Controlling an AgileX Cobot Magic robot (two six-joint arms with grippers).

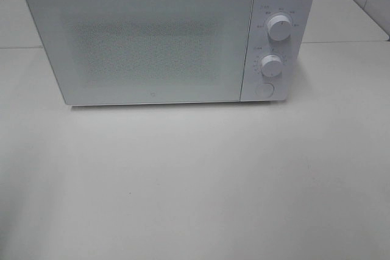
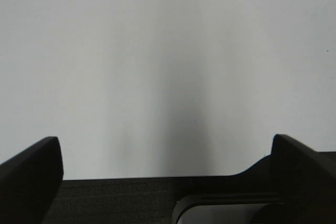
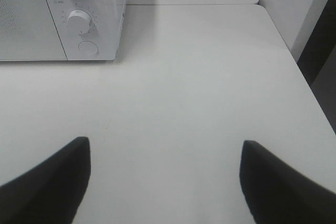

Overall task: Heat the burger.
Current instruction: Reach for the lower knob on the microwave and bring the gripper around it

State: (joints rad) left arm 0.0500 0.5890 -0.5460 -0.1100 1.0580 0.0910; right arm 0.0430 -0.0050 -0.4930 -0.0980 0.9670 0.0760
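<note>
On the table (image 1: 195, 187) ahead of you, the microwave (image 1: 277, 4) stands with its door (image 1: 143, 44) closed, the burger showing in no view, while the left gripper (image 2: 164, 142) and right gripper (image 3: 164, 144) hover spread and empty, apparently held back to clear the door's swing

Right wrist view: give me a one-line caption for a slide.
Open right gripper above the white table, pointing toward the white microwave with its dials and round button.

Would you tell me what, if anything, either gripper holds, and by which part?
Nothing is held: the left gripper and right gripper are both open, empty.
</note>
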